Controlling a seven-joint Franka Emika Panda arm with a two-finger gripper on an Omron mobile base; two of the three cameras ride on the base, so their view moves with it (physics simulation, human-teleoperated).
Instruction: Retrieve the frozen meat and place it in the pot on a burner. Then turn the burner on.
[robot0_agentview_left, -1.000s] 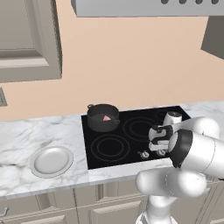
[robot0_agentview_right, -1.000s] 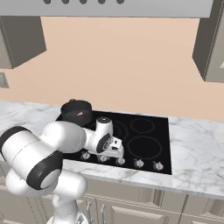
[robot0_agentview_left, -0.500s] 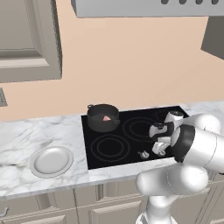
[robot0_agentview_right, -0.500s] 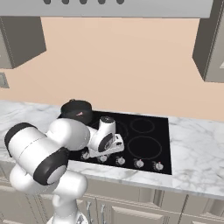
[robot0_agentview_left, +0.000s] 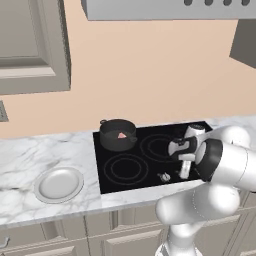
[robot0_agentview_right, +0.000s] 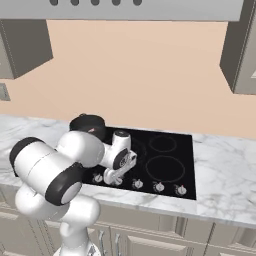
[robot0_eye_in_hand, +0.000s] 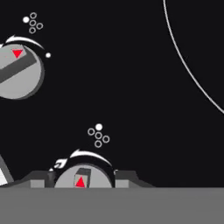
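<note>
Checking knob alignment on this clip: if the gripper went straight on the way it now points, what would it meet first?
Most likely the stove knob sitting between the gripper fingertips in the hand view, on the cooktop's front edge. Depth is unclear; contact may exist already.

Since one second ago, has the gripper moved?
Yes. The gripper has come down toward the knob row at the cooktop front edge.

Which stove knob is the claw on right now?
The knob at the bottom of the hand view, sitting between the claw fingertips. The other knob lies off toward the upper left, clear of the claw.
</note>
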